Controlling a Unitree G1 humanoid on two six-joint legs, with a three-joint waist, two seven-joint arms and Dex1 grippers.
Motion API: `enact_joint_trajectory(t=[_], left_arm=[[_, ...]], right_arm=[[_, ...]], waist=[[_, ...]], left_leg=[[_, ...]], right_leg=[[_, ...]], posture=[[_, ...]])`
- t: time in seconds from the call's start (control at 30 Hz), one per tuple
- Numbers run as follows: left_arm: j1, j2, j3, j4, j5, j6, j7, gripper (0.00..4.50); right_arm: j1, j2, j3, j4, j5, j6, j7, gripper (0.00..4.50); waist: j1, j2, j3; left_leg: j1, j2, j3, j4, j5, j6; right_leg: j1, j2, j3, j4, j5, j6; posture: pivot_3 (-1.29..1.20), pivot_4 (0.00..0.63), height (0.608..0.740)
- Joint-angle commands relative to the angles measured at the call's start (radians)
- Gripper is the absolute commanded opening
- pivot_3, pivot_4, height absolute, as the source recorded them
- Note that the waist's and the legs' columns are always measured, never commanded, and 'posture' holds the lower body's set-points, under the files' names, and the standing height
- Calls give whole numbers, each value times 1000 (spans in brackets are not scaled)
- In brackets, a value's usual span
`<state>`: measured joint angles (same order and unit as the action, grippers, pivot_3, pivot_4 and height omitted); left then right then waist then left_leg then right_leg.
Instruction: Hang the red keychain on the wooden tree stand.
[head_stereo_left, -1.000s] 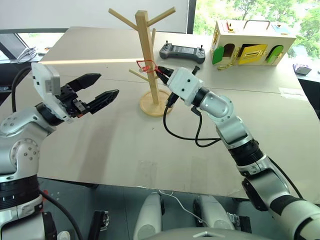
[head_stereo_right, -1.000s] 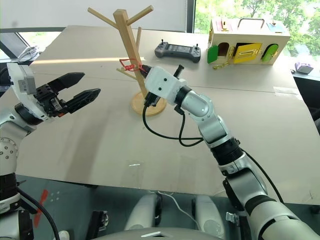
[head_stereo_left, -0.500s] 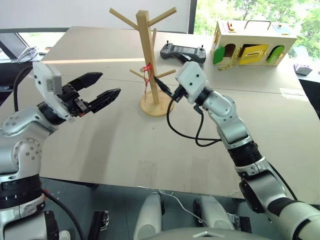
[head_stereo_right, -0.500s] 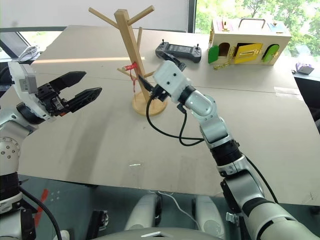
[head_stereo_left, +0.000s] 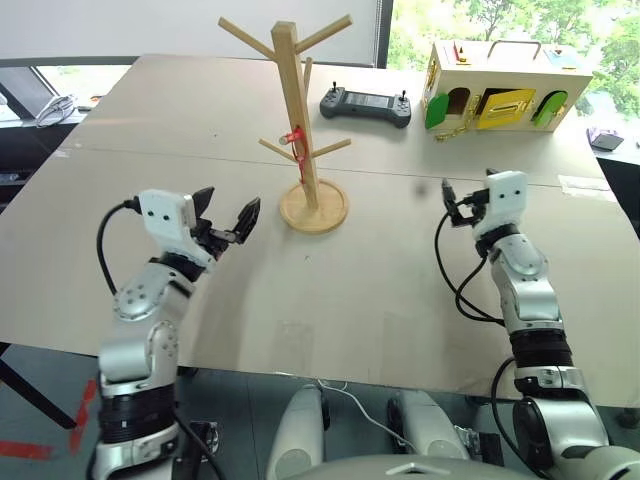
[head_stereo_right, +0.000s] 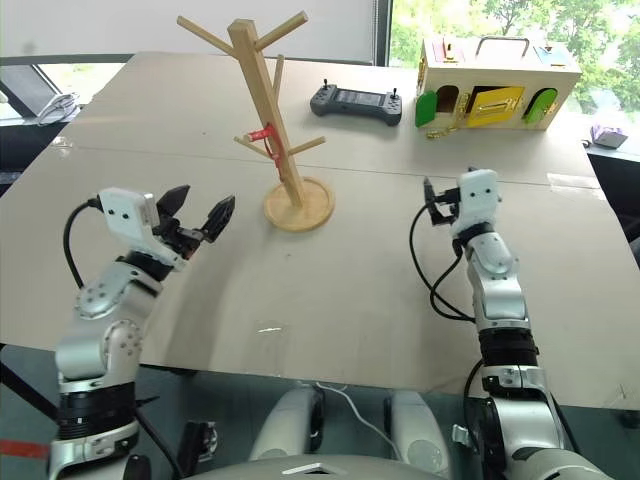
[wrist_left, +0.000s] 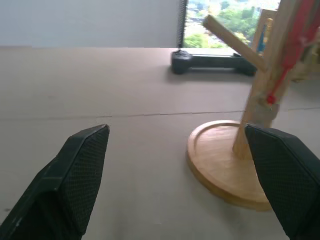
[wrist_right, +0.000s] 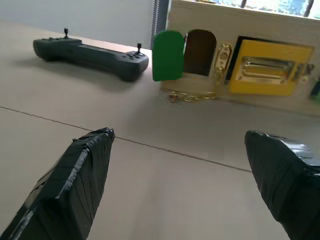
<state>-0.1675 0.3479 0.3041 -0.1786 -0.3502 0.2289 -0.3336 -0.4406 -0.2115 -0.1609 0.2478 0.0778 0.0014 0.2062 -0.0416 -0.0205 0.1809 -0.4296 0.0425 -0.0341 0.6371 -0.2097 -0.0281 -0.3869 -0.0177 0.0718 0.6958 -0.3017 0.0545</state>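
1. Head view: left pincer (head_stereo_left: 228, 222) hovers low over the counter (head_stereo_left: 350, 290), spread and empty, aimed at the wooden tree stand (head_stereo_left: 300, 130); the red keychain (head_stereo_left: 296, 139) hangs on a lower peg.
2. Left wrist view: the stand's base is partly hidden behind the right finger.
3. Right wrist view: right pincer (wrist_right: 180, 185), wide apart and empty, faces the wooden box (wrist_right: 250, 65) and controller (wrist_right: 90, 52).

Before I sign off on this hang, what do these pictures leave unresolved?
- red keychain: too small in the eye views to tell how it sits on the peg; its key cannot be made out.
- Left wrist view: keychain blurred, cut off by the edge.
- wooden tree stand: post hides its far side.
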Motion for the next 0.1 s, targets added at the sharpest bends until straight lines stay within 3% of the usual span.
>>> enact_joint_trajectory(t=[0.03, 0.1], left_arm=[[29, -55, 15, 47, 78, -120, 96, 4500], [39, -75, 19, 82, 91, -165, 108, 4500]], right_arm=[[46, -17, -21, 0, 3, -21, -18, 4461], [69, -18, -21, 3, 4, -22, -24, 4461]], waist=[[1, 0, 0], [2, 0, 0]], left_leg=[[0, 0, 0, 0, 0, 0], [0, 0, 0, 0, 0, 0]], right_leg=[[0, 0, 0, 0, 0, 0], [0, 0, 0, 0, 0, 0]], posture=[[0, 150, 740], [0, 150, 740]])
